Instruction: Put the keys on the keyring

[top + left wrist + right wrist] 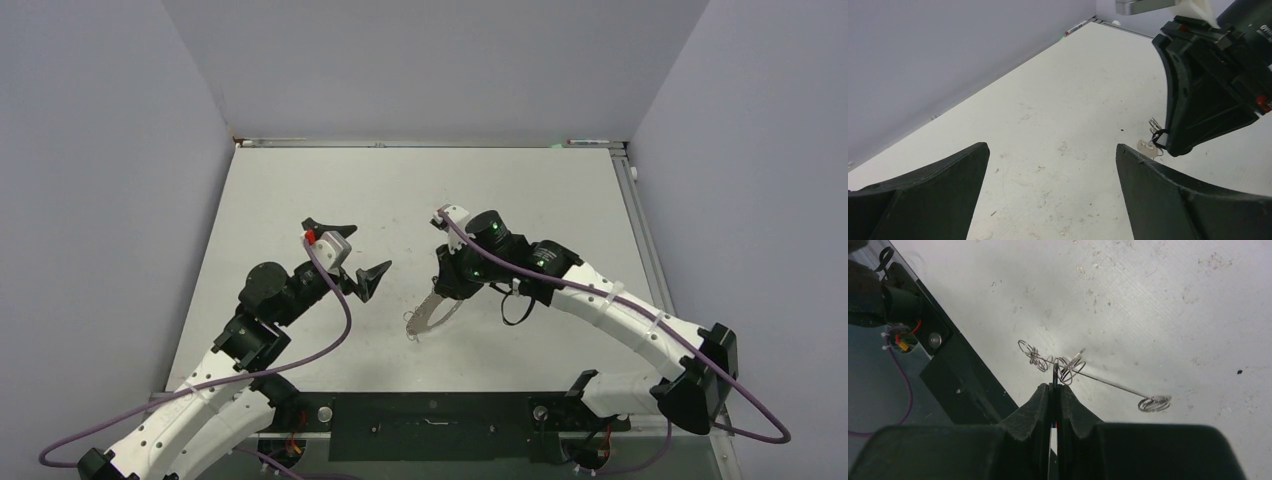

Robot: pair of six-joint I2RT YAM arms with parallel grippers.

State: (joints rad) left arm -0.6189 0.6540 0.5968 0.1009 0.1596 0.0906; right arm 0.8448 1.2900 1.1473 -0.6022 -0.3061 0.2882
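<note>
One white worktop (300, 190) carries the job. The left claw (1052, 150) hangs spread wide, holding nothing. The right claw (1054, 387) is closed tight on what looks like the key (1148, 146), with the keyring (1108, 384) at the claw.

The table (300, 200) is off-white and matt, scuffed and flecked with small marks, with one dark speck (1239, 372) standing out. A metal rail (420, 143) runs along its far edge and a black plate (430, 425) along its near edge. Near the front middle the keyring (428, 315) shows at a slant against the table. Whether it rests there cannot be told, since the closed right claw (1054, 386) nips a thin black piece, seemingly the key (1055, 374), at its rim.
</note>
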